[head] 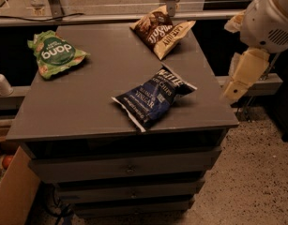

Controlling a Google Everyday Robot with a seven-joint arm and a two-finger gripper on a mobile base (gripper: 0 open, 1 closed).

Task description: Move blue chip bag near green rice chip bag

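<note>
Dim brown light falls on a grey drawer cabinet (101, 102) standing on a speckled floor (261, 172), with a cardboard box (12, 196) at its lower left.

From the one camera view, the blue chip bag (153, 97) lies flat near the front edge of the cabinet top, a little right of centre, turned at an angle with one white sealed end pointing toward the front. The green rice chip bag (54, 54) lies at the far left corner, well apart from it, with bare grey top between the two. A brown-and-cream bag (162, 32) lies at the far right corner, closer to the blue one than the green one is.

Off the right side of the cabinet hangs the gripper (242, 76), below the arm's big white joint, beyond the edge and touching nothing. It is fully open; it holds no bag.

By my reckoning nothing of the job is done yet. The reach, the grasp, the carry across to the left and the set-down beside the green bag all remain.
</note>
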